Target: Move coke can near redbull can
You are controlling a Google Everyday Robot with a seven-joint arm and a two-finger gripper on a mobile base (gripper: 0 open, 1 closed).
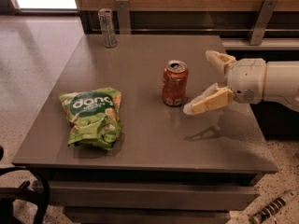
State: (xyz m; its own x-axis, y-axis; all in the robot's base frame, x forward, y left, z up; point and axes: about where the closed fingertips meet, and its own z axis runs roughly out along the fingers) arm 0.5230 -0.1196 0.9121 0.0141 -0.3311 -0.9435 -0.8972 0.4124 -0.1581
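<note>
The coke can [175,83], orange-red with a silver top, stands upright near the middle of the grey table [140,139]. The redbull can [107,28], slim and silver-grey, stands upright at the table's far left corner, well apart from the coke can. My gripper [199,80] comes in from the right, just right of the coke can and above the table surface. Its two cream fingers are spread wide, one finger [219,59] behind and one finger [205,104] in front. It holds nothing and does not touch the can.
A green snack bag [93,115] lies flat on the table's left front. A wooden wall with metal brackets [259,14] runs behind the table. Dark chair parts [21,195] stand at the lower left, below the table's front edge.
</note>
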